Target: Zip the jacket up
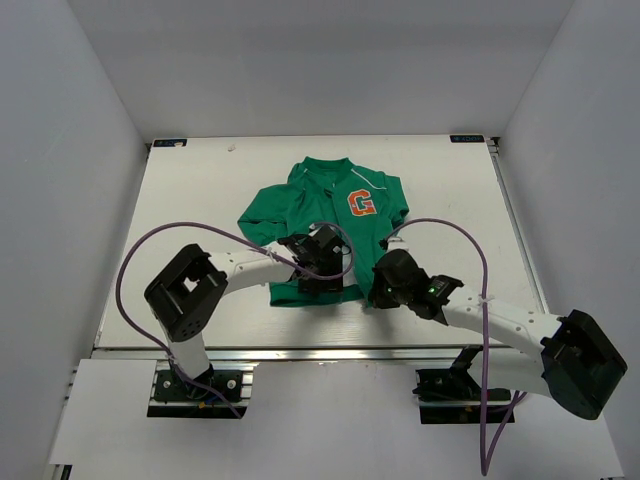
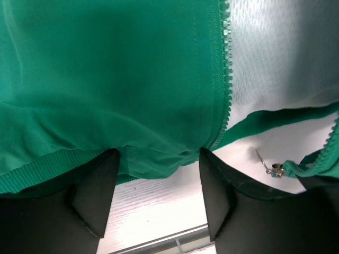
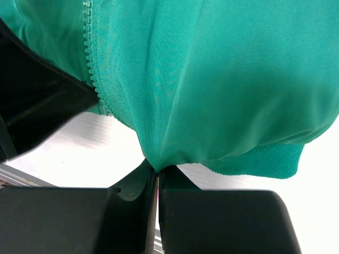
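Note:
The green jacket [image 1: 330, 215] lies flat mid-table with its orange "G" patch [image 1: 361, 203] up and its lower front unzipped. My left gripper [image 1: 322, 262] is open at the hem. In the left wrist view its fingers [image 2: 92, 196] straddle the ribbed hem [image 2: 32, 177] of one front panel, beside the zip teeth [image 2: 226, 74]. White lining [image 2: 280, 53] shows, and the zip slider [image 2: 274, 169] hangs on the other panel's edge. My right gripper [image 1: 385, 280] is shut on a pinch of the jacket's green fabric [image 3: 212, 79] just above the hem [image 3: 259, 161], near the zip teeth [image 3: 91, 63].
White table [image 1: 200, 200] with a metal rail along its near edge [image 1: 300, 351]. Purple cables [image 1: 180, 235] loop over both arms. White walls enclose three sides. The left gripper's dark body [image 3: 32, 100] sits close beside the right gripper.

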You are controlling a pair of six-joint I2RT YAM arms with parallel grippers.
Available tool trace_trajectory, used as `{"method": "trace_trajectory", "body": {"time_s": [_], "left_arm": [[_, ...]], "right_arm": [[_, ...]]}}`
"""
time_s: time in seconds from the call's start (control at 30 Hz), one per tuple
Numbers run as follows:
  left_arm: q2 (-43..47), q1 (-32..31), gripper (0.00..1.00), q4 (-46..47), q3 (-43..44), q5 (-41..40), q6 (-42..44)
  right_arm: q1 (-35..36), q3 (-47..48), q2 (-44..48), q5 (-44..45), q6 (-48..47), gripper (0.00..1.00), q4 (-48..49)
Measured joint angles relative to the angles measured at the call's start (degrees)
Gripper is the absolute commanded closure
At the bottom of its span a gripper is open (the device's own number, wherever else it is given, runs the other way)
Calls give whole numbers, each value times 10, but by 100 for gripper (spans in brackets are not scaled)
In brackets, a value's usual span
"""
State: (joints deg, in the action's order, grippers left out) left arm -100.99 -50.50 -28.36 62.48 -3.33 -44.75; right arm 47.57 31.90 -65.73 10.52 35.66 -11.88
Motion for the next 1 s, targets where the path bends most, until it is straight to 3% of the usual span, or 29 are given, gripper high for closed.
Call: {"method": "trace_trajectory", "body": {"time_s": [0.2,0.47,0.77,1.0], "left_arm": [[-16,-5,38,-13,18,-18,-3],[-23,-10,64,-18,26,-32,-3],[-16,-11,65,-37,31,-38,3],[40,-11,62,-64,27,-37,18]], "right_arm": [[-3,-10,0,0,2,100,0],[-6,-18,-6,0,2,100,2],[-16,-18,-46,-3,2,100,15],[-48,-18,-76,-19,-1,100,29]]}}
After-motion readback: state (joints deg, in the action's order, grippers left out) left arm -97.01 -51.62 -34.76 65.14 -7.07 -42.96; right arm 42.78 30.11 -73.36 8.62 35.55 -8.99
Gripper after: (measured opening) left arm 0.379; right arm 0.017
